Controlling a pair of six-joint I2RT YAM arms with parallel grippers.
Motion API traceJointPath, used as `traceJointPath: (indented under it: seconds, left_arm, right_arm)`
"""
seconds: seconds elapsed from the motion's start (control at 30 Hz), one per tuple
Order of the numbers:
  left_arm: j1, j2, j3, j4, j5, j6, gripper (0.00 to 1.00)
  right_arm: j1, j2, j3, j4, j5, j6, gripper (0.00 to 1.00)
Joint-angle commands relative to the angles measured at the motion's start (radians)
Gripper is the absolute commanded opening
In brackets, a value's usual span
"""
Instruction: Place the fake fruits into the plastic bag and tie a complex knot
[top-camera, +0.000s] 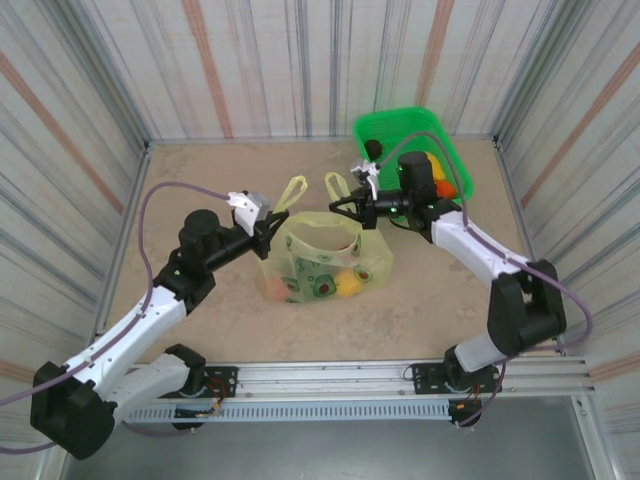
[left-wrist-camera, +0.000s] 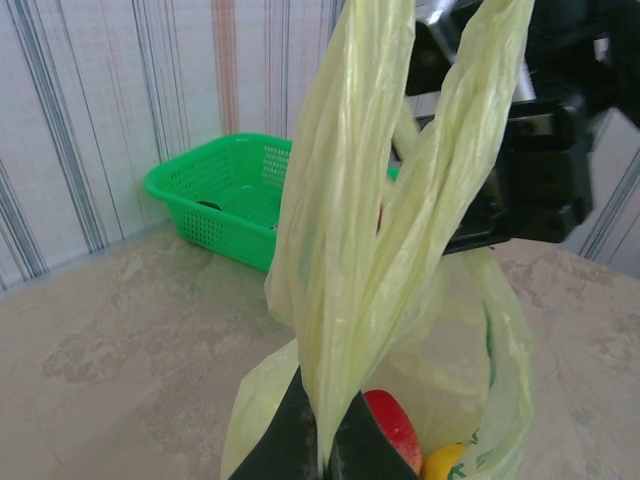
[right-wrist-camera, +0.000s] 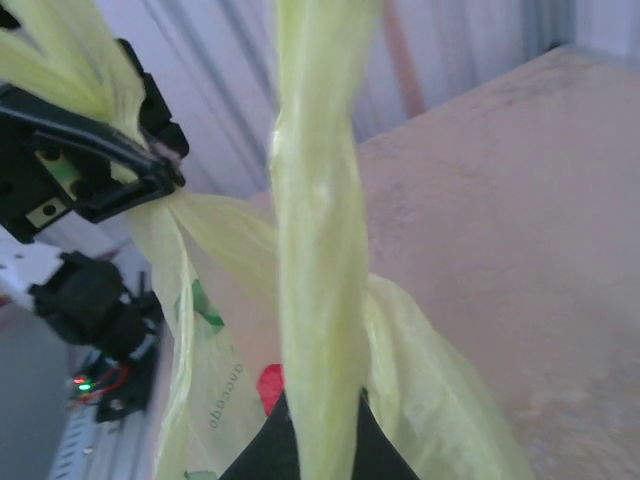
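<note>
Bag (top-camera: 325, 255) sits at the centre of the tabletop (top-camera: 450, 295), fruits (top-camera: 349, 285) inside. Left gripper (top-camera: 272, 222) is clamped on the left handle (left-wrist-camera: 340, 200), right gripper (top-camera: 345, 210) on the right handle (right-wrist-camera: 315, 250). Risk: if the arms pull apart, the thin film could slip or tear, and the bag could tip and spill.

Bag (top-camera: 322, 255) sat mid-tabletop (top-camera: 430, 300), fruits (top-camera: 348, 284) in it. Basket (top-camera: 385, 128) stood behind it, far right, other fruits (top-camera: 446, 188) inside. Left claw (top-camera: 272, 228) at bag's left, right claw (top-camera: 346, 210) at its right.

bag handles (left-wrist-camera: 345, 200) cut off at top edge; basket (top-camera: 400, 120) fruits (top-camera: 446, 187) partly hidden behind right arm (top-camera: 470, 240).
</note>
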Motion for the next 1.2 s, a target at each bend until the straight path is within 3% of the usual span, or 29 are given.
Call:
traceJointPath:
  seconds: [0.0, 0.13, 0.23, 0.33, 0.77, 0.97, 1.17]
  left_arm:
    - [0.006, 0.031, 0.089, -0.083, 0.038, -0.022, 0.00]
    - [0.005, 0.121, 0.218, -0.231, 0.125, -0.053, 0.00]
    - [0.003, 0.168, 0.270, -0.287, 0.209, -0.050, 0.00]
    - [0.001, 0.186, 0.286, -0.306, 0.253, -0.050, 0.00]
    - [-0.018, 0.206, 0.291, -0.296, 0.309, -0.020, 0.02]
    - [-0.018, 0.223, 0.294, -0.278, 0.351, -0.032, 0.10]
    - [-0.019, 0.224, 0.285, -0.273, 0.325, -0.037, 0.19]
  right_arm:
    - [0.017, -0.120, -0.072, 0.095, 0.264, -0.067, 0.00]
    - [0.153, -0.248, -0.098, -0.052, 0.455, -0.369, 0.00]
    - [0.215, -0.272, -0.101, -0.085, 0.598, -0.460, 0.00]
    - [0.260, -0.291, -0.123, -0.069, 0.662, -0.536, 0.00]
    - [0.290, -0.204, -0.068, -0.091, 0.591, -0.523, 0.00]
    - [0.309, -0.157, -0.040, -0.084, 0.583, -0.505, 0.00]
    - [0.322, -0.133, -0.024, -0.078, 0.558, -0.498, 0.00]
